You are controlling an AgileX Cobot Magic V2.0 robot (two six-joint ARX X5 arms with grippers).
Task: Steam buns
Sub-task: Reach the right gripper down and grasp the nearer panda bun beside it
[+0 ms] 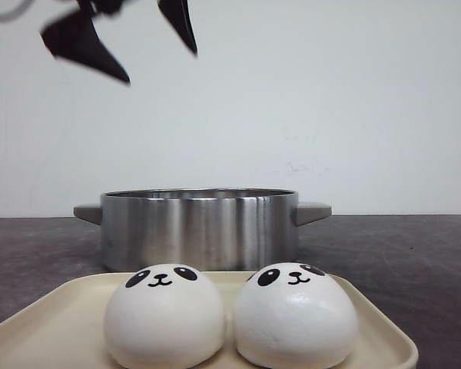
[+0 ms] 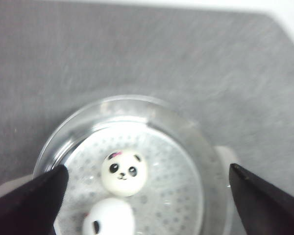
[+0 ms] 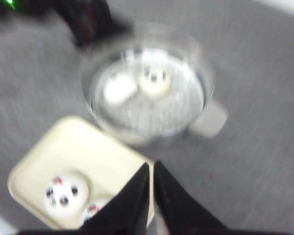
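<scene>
Buns [image 1: 165, 315] on tray [image 1: 54, 323], grey table [image 1: 415, 261]

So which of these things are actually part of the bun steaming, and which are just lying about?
Part of the job:
- two buns on the cream tray
- two buns already in the steel pot

Just lying about:
- nothing visible; only the grey table

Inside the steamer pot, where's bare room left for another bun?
The shiny steel pot holds two white panda-faced buns bunched together on its perforated rack. The rack's other half, toward the far handle, is bare. The cream tray's front is crowded by two buns.
</scene>
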